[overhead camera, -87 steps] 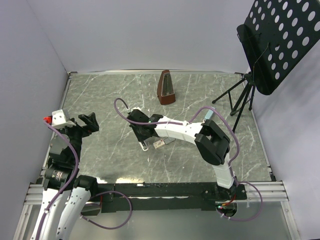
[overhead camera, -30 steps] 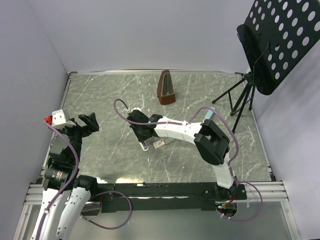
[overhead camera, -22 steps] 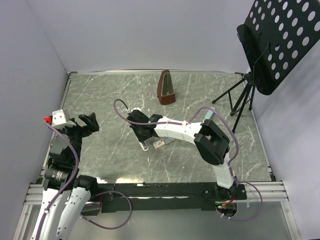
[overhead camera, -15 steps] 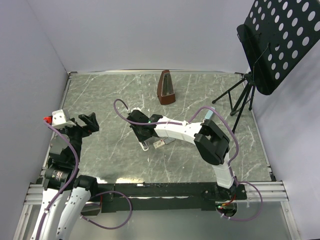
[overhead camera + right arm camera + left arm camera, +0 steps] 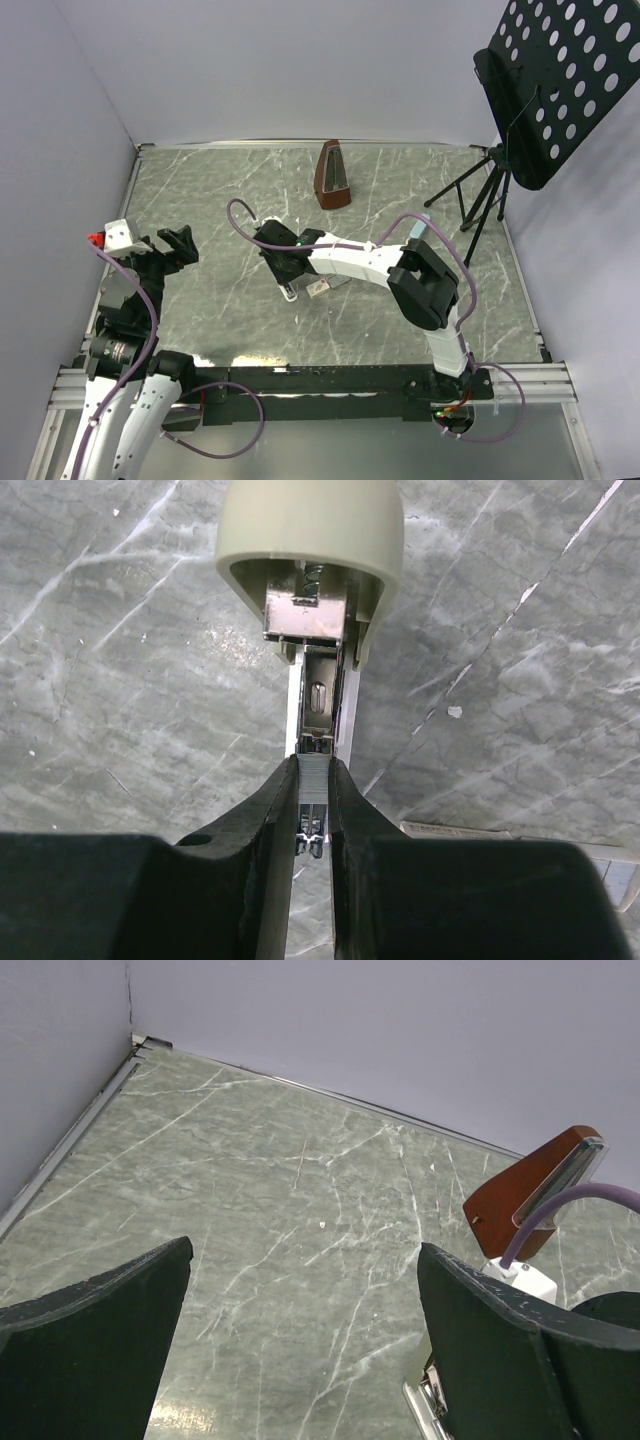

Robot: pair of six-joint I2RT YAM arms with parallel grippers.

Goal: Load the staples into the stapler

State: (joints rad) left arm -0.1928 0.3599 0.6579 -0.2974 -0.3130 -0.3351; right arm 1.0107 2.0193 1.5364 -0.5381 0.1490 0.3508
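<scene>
The stapler lies open on the marble table, its cream cap swung back and its metal channel bare. My right gripper is shut on the grey staple strip and holds it over the near end of the channel. The cream-tan staple box lies just to the right. In the top view the right gripper is low over the stapler, with the box beside it. My left gripper is open and empty at the far left; it also shows in the left wrist view.
A brown metronome stands at the back centre and also shows in the left wrist view. A black music stand on a tripod occupies the back right. Walls close the table's left and back.
</scene>
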